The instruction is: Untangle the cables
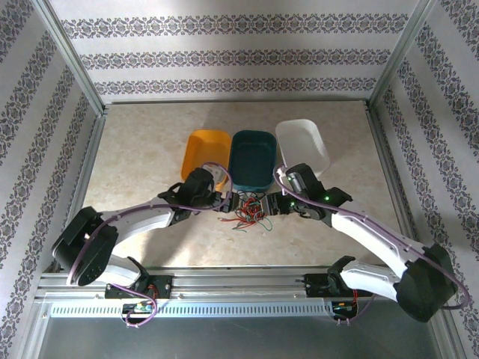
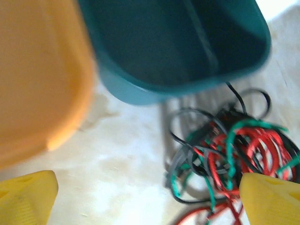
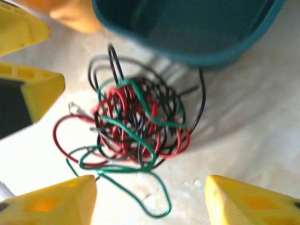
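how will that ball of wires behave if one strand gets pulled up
The wires look thin and floppy, so a lifted strand would probably sag. They sit in one tangled clump, so the rest would likely drag along.

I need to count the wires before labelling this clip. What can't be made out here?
- Number of cables and which strand crosses over which: right wrist view, blurred, overlapping loops.
- Right side of the tangle: left wrist view, cut off by the edge, partly behind a yellow finger.
- Inside of the orange bin: left wrist view, blurred, cut off.
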